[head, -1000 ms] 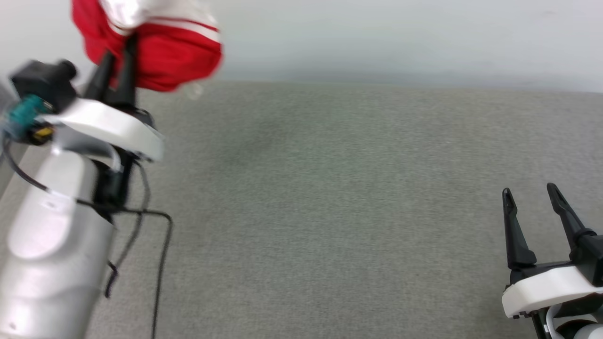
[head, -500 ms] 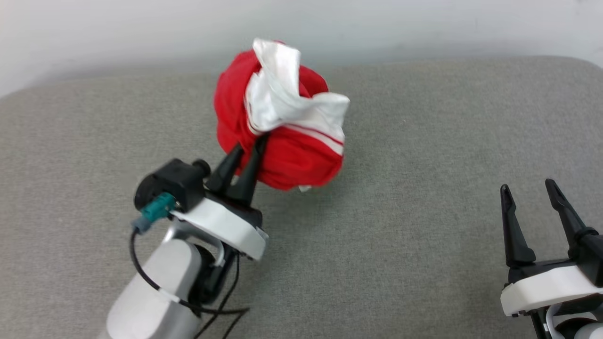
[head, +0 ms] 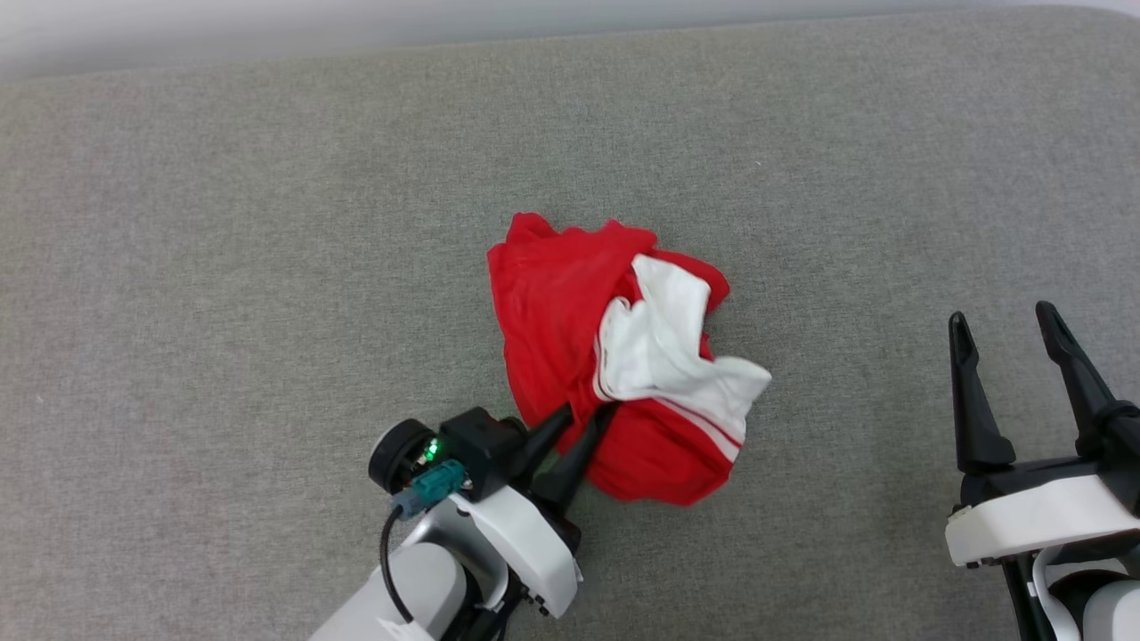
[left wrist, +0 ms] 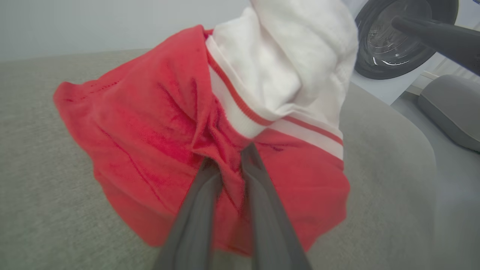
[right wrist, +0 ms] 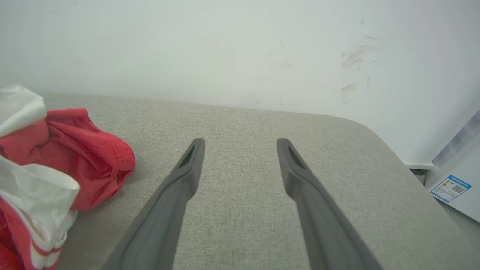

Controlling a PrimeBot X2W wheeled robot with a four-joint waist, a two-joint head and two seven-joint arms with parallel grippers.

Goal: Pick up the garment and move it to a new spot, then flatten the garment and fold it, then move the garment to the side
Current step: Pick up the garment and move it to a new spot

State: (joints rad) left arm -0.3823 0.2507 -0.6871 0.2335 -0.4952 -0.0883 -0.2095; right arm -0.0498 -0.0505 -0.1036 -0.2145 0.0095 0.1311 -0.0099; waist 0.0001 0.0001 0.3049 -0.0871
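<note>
Found the garment bunched into a red-and-white heap near the middle of the grey padded surface, lower folds down on the fabric top, white sleeve with striped trim flopped over the red body. Print not readable. Logged the left gripper at the side of the heap facing the surface's front edge, fingers drawn nearly together and pinching a fold of red cloth. Confirmed in the left wrist view: left gripper with red fabric squeezed between both fingers, garment spread above them, white sleeve on top. Marked the right gripper over the right front part of the surface, well apart from the heap, fingers spread wide, nothing held. Checked in the right wrist view: right gripper with bare grey surface between its fingers, garment off toward the surface's middle, pale scuffed wall behind the surface's far edge.
</note>
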